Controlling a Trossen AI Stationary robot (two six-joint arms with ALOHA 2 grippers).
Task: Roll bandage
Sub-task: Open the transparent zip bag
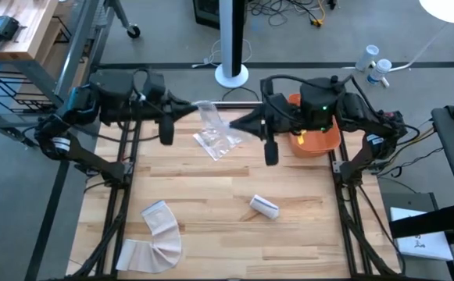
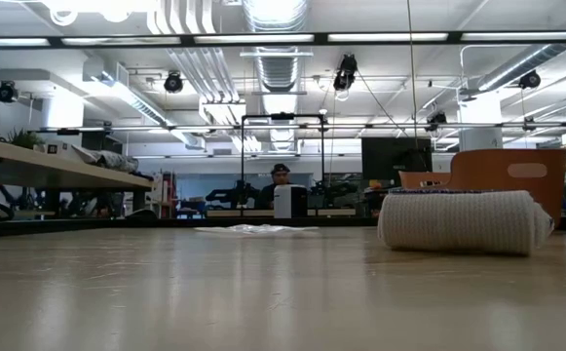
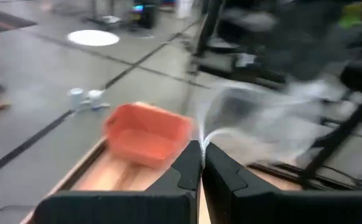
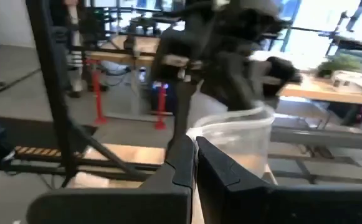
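A rolled bandage [image 1: 264, 206] [image 2: 463, 222] lies on its side on the wooden table, right of the middle. A loose bandage strip [image 1: 158, 234] lies curved and flat at the near left. Over the table's far part, my left gripper [image 1: 198, 110] [image 3: 202, 157] and my right gripper [image 1: 231, 123] [image 4: 195, 147] face each other. Both are shut on a clear plastic bag [image 1: 215, 131] between them. Neither gripper is near the bandages. My left gripper pinches an edge of the clear bag [image 3: 204, 138] between its two shut fingers, coming about level from the table's left. The film curls away beyond the fingertips. My right gripper pinches the bag's other side [image 4: 200, 132] between its shut fingers, coming about level from the table's right. The bag bulges open beyond the fingertips. Its lower end does not rest on the table.
An orange bin [image 1: 318, 141] [image 3: 146, 134] stands at the table's far right, under my right arm. Black frame rails run along the left and right table edges [image 1: 117, 203]. Bare wood lies between the roll and the strip.
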